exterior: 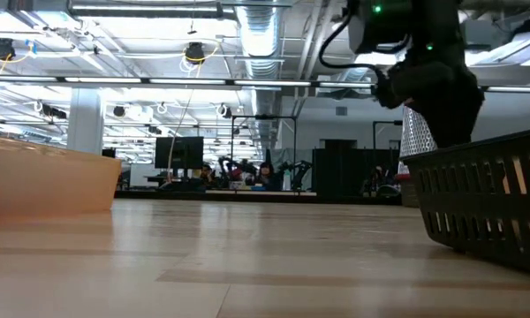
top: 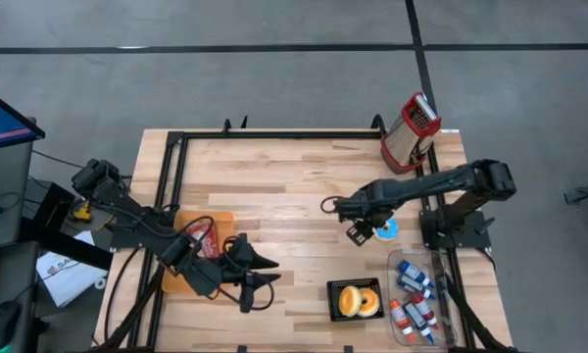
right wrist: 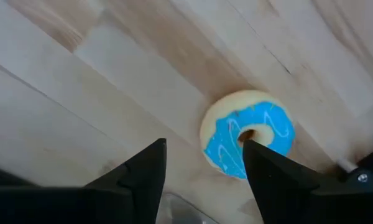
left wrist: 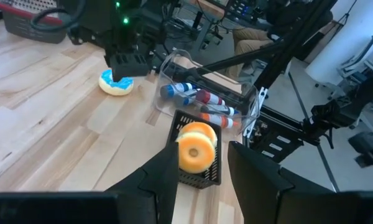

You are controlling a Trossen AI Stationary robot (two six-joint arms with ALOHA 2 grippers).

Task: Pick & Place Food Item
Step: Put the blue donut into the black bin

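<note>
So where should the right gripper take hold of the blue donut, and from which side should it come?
Probably from straight above. The blue donut lies flat on the table, hole up, so the ring offers two outer edges. The open right gripper already hangs over it; one finger outside each edge, or one in the hole, should hold.

- Floor [top: 274, 78]: grey, crossed by dark lines, all round the wooden table [top: 274, 176].
- Ceiling [exterior: 265, 35]: exposed ducts and pipes, hanging cord reels [exterior: 194, 53], long light strips.
- Far room: dark monitors [exterior: 178, 155] on desks, white column [exterior: 85, 132].
- Office chair [left wrist: 367, 62]: pale, beyond the table.
</note>
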